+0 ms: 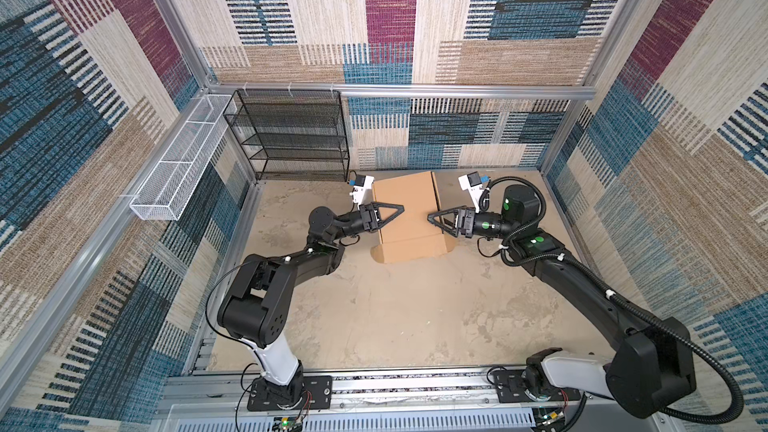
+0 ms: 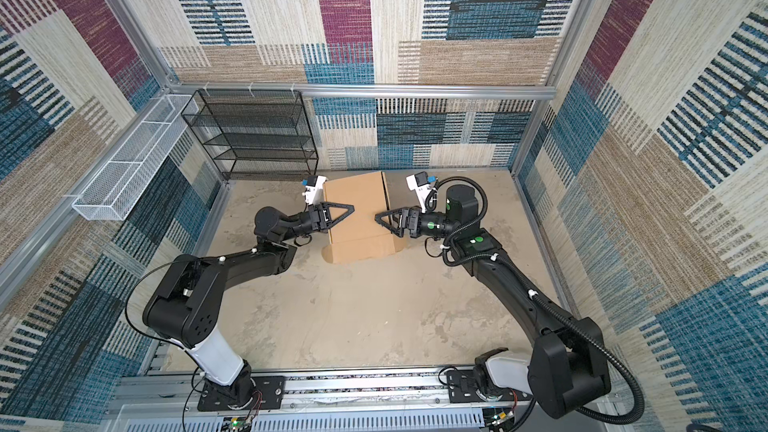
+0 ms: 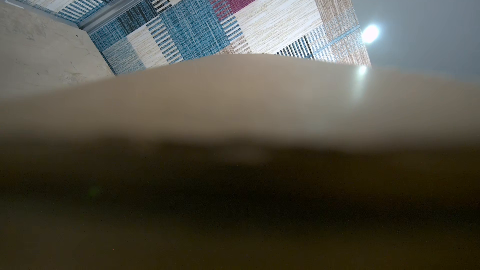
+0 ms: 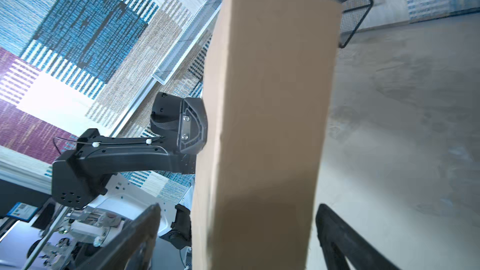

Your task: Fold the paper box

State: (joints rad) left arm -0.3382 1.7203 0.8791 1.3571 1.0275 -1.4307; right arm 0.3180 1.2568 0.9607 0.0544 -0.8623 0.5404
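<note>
paper box (image 1: 409, 218), part-folded, at the far centre of the worktop (image 1: 395, 309), flanked by 2 grippers.

brown corrugated mailer seen in both top views, to the right of the black mesh shelf rack (image 1: 291, 135) and nearer than it. its long axis runs from the near side toward the back wall, with the tuck flap (image 1: 411, 249) at the near end. the left gripper (image 1: 400, 207) reaches over the box's left edge; its wrist view is filled by blurred cardboard, so whether it pinches the board cannot be told. the right gripper (image 1: 432, 218) points at the right edge; in its wrist view the fingers (image 4: 135, 232) stand spread on either side of the facing panel, clear of it. both arms are about equally near. judged next: a side-on closure across the short axis, with the right gripper lined up for it.
</note>
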